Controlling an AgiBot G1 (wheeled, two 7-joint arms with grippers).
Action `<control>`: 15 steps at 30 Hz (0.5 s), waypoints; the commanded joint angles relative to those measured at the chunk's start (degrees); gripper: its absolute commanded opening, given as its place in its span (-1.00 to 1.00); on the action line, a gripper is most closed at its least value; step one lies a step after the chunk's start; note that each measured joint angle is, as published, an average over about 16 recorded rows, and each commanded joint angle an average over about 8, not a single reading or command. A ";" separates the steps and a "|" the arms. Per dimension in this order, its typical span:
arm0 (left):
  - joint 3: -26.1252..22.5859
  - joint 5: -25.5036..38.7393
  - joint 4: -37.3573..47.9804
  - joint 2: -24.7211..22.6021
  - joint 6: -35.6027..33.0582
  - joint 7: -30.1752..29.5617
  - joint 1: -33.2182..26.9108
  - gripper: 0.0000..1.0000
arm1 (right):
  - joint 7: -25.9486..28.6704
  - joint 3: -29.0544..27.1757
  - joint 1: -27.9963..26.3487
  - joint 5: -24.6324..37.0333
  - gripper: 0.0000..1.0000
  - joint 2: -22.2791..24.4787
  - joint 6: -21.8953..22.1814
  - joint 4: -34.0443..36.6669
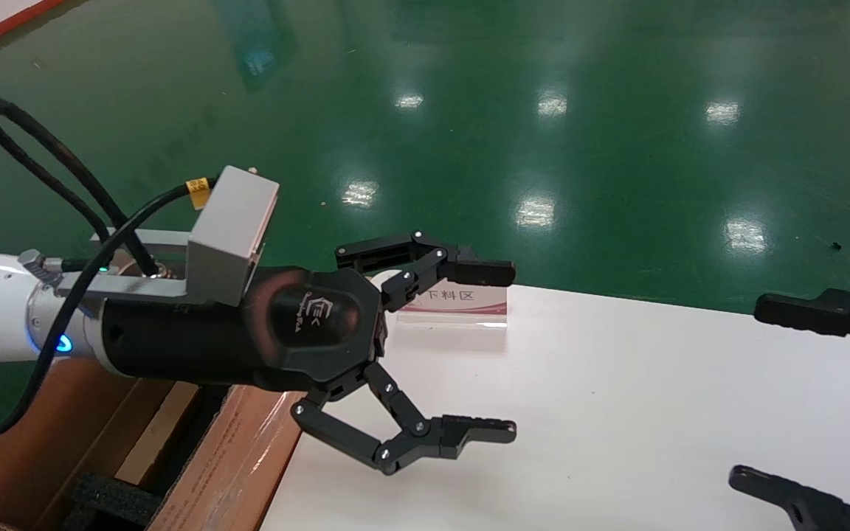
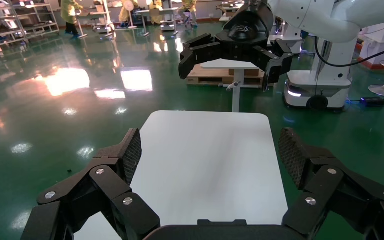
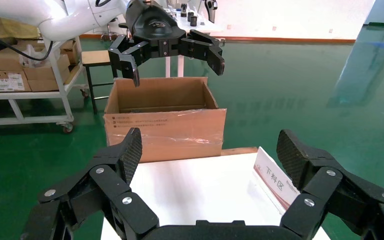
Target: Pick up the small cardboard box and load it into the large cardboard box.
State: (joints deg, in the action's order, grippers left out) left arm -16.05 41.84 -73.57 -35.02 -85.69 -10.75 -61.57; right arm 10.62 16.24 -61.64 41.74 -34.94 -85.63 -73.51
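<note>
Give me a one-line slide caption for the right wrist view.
Open right gripper over the white table, facing the open left gripper above the large cardboard box; no small box in sight.

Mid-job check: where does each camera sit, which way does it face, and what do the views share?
Head view: on the head, looking down at the white table; open left gripper and right gripper show.
Left wrist view: looks across the table, between its own fingers, at the right gripper.
Right wrist view: faces the large cardboard box and the left gripper.
Shared: table, both grippers.
</note>
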 commanded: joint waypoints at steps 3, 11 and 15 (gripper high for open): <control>-0.10 0.00 0.00 0.00 0.01 0.00 -0.05 1.00 | 0.00 0.00 0.01 0.01 1.00 0.00 0.01 0.01; -0.07 0.01 0.00 0.01 0.02 0.00 -0.05 1.00 | 0.00 0.01 0.00 0.00 1.00 0.00 0.01 0.01; -0.05 0.01 0.00 0.01 0.02 0.00 -0.05 1.00 | 0.00 0.01 0.01 -0.02 1.00 0.00 0.01 0.01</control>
State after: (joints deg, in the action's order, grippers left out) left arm -16.10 41.85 -73.57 -35.01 -85.68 -10.75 -61.61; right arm 10.62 16.25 -61.63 41.72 -34.94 -85.61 -73.50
